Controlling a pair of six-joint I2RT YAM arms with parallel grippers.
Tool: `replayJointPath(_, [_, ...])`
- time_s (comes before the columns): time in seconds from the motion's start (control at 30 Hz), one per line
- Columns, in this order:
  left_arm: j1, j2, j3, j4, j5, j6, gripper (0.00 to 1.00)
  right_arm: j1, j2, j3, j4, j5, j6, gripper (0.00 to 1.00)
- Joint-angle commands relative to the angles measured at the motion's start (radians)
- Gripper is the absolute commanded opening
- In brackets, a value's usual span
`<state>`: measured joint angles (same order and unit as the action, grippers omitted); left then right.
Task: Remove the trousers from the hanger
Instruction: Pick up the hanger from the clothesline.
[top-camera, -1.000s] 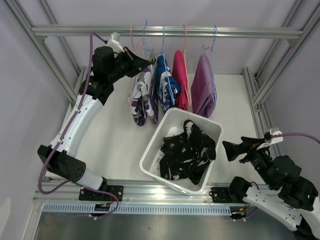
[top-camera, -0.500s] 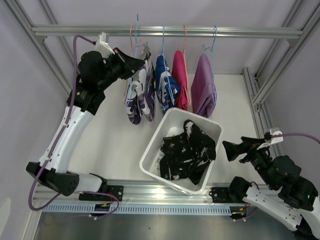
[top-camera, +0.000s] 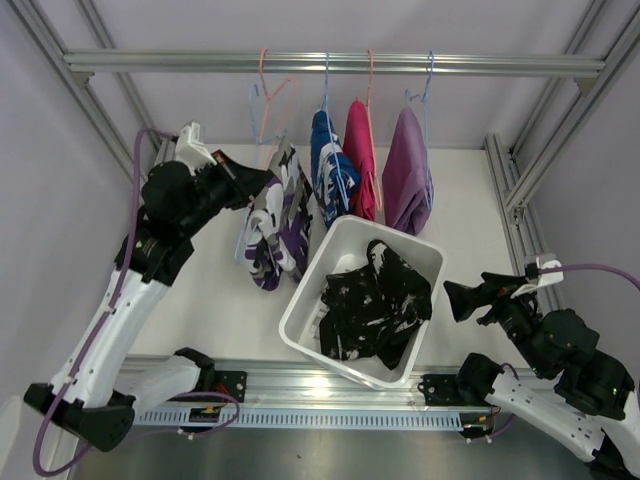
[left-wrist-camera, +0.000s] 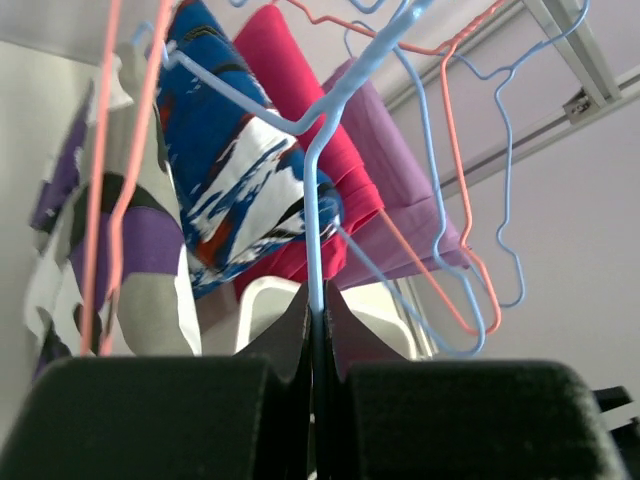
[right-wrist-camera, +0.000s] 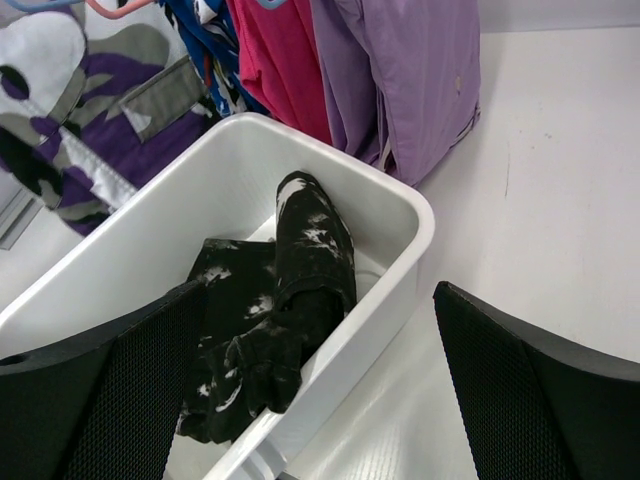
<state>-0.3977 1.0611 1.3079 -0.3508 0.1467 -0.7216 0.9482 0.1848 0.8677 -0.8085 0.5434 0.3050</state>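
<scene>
My left gripper (top-camera: 256, 181) is shut on the wire of a light blue hanger (left-wrist-camera: 311, 210) that carries the purple-white camouflage trousers (top-camera: 276, 217). Its hook (top-camera: 254, 98) hangs below the rail. The camouflage trousers (left-wrist-camera: 130, 250) dangle left of the white bin. Blue-white trousers (top-camera: 330, 168), bright pink trousers (top-camera: 360, 155) and lilac trousers (top-camera: 405, 170) hang on hangers from the rail. Black white-flecked trousers (top-camera: 375, 300) lie in the bin; they also show in the right wrist view (right-wrist-camera: 270, 330). My right gripper (top-camera: 468, 299) stands open and empty, right of the bin.
A white bin (top-camera: 300, 300) stands at the table's middle, its rim (right-wrist-camera: 400, 280) just ahead of my right gripper (right-wrist-camera: 320, 400). An empty pink hanger (top-camera: 266, 90) hangs on the aluminium rail (top-camera: 480, 65). Frame posts rise on both sides.
My left arm has drawn the blue hanger with the camouflage trousers down and leftward, away from the rail. The right arm has stayed still.
</scene>
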Motion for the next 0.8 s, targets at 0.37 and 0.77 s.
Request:
replayJointPath(0.37, [-0.012, -0.386, -0.18, 0.193, -0.266, 0.166, 0.01, 0.006, 0.208, 0.092, 0.087, 0.003, -0.061, 1.0])
replayJointPath(0.77, [-0.012, -0.428, -0.251, 0.131, -0.45, 0.152, 0.01, 0.032, 0.579, 0.203, 0.374, -0.19, -0.129, 0.99])
